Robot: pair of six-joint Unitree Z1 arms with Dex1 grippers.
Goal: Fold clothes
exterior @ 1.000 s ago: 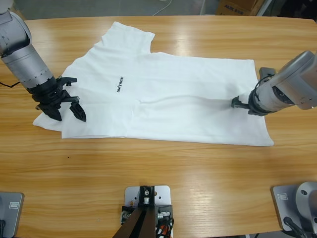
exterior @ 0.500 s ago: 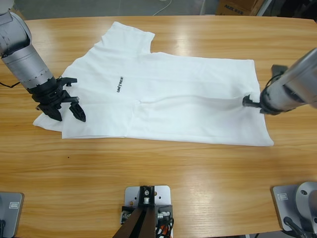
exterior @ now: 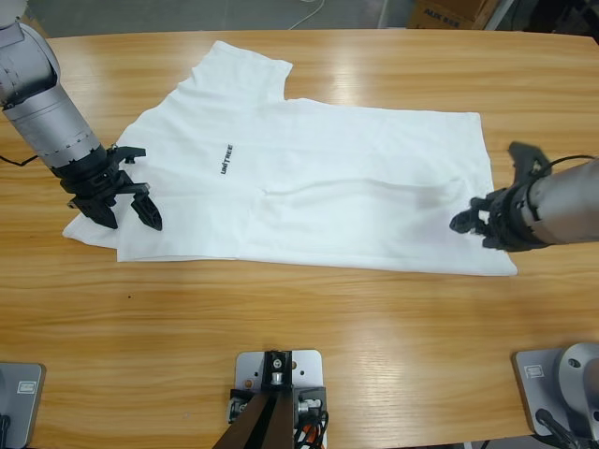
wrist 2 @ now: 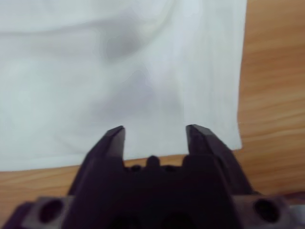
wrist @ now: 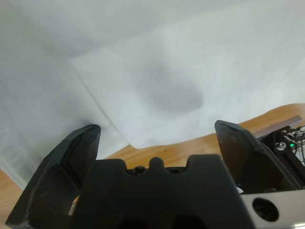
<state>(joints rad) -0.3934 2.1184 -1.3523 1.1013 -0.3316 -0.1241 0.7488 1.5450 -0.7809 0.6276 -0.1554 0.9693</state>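
T-shirt (exterior: 309, 182) flat on table (exterior: 309, 327), lettering (exterior: 226, 159) small, unreadable

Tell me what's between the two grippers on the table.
Only the plain white cotton T-shirt, spread flat between left gripper and right gripper, in the high view.

- A white T-shirt (exterior: 309, 178) lies spread flat on a wooden table (exterior: 309, 318), small black lettering on its chest.
- The left gripper (exterior: 124, 213), jaws apart, sits over the shirt's folded left edge.
- The right gripper (exterior: 475, 224) is at the shirt's right hem.
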